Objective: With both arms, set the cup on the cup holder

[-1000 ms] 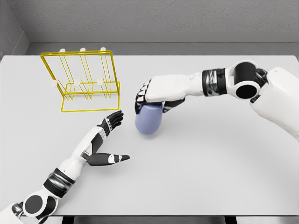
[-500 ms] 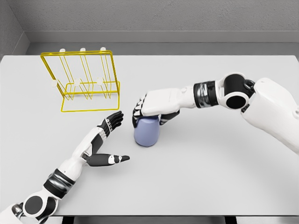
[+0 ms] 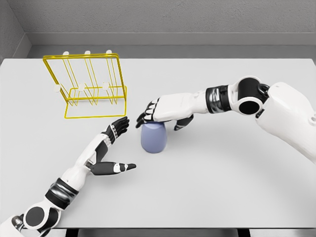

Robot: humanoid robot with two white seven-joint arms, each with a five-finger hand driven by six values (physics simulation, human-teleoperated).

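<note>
A lavender cup (image 3: pixel 153 139) stands on the white table, a little left of the middle. My right hand (image 3: pixel 159 121) hovers just over its top with the fingers spread and the thumb off to the right; it no longer grips the cup. To the cup's left lies my left hand (image 3: pixel 122 145), open, palm turned toward the cup, its fingertips a short gap from the cup's side. The yellow wire cup holder (image 3: pixel 79 56) stands at the back left with nothing on its white-tipped pegs.
The white table (image 3: pixel 222 187) stretches wide to the right and front. A grey wall runs behind its far edge. My right arm (image 3: pixel 247 96) reaches in across the right half of the table.
The right hand carried the tilted cup down and slightly left, stood it on the table, then opened and rose off it. The left hand barely moved.
</note>
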